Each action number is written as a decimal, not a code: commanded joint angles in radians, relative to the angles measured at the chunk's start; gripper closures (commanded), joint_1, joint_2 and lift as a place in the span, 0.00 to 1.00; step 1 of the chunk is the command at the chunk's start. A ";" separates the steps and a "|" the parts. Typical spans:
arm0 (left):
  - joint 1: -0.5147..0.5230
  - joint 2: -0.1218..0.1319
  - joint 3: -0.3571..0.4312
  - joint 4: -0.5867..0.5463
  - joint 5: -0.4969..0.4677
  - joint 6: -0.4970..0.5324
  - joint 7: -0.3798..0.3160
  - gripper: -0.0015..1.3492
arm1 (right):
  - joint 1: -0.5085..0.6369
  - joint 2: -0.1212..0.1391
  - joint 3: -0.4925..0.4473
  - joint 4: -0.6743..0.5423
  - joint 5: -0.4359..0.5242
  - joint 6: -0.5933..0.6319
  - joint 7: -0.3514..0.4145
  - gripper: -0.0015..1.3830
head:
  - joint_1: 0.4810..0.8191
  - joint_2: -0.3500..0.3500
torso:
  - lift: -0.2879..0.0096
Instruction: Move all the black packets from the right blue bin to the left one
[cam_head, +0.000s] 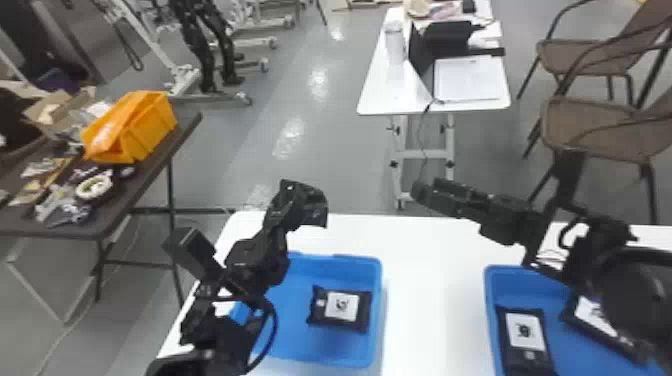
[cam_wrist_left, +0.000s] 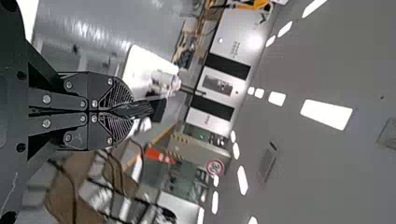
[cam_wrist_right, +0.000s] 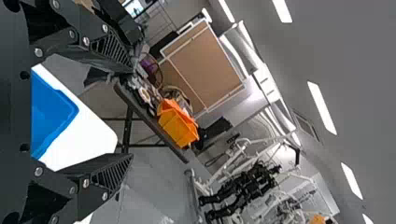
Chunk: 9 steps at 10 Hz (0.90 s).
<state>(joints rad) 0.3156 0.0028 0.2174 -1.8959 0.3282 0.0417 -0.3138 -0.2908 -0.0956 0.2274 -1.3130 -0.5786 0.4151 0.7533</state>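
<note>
The white tabletop (cam_head: 435, 280) bears two blue bins. The left blue bin (cam_head: 295, 345) lies near six to seven o'clock in the head view, the right blue bin (cam_head: 505, 270) at four.

The right gripper (cam_wrist_right: 132, 114) is raised at ten o'clock from its bin, fingers spread wide with nothing between them. The left gripper (cam_wrist_left: 133, 112) is up at twelve o'clock of the left bin, fingers drawn together, with no packet that I can make out between them.

One labelled black packet (cam_head: 341, 307) lies at three o'clock in the left bin. In the right bin, a flat black packet (cam_head: 523, 332) lies at nine o'clock; a slanted black packet (cam_head: 590, 312), partly behind the arm, sits at two to three o'clock from it.

They look light, soft-skinned and slightly slick, so likely to sag or slip if pinched at a corner. Best grip: across the narrow width at mid-length, gently.
</note>
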 joint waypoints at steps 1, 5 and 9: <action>0.049 -0.005 0.066 0.021 -0.238 -0.036 -0.001 0.91 | 0.079 0.002 -0.086 -0.111 0.088 0.016 -0.043 0.21 | 0.63 0.93 | 0.97; 0.085 -0.005 0.046 0.092 -0.287 -0.217 -0.021 0.09 | 0.302 0.014 -0.266 -0.344 0.250 0.054 -0.123 0.21 | 0.63 0.87 | 0.97; 0.013 -0.005 0.028 0.051 -0.212 -0.155 -0.172 0.13 | 0.499 0.048 -0.344 -0.534 0.525 -0.032 -0.259 0.21 | 0.63 0.68 | 0.97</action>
<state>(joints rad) 0.3442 0.0000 0.2459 -1.8444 0.1113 -0.0906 -0.4805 0.1782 -0.0483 -0.1140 -1.8360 -0.0672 0.4053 0.4993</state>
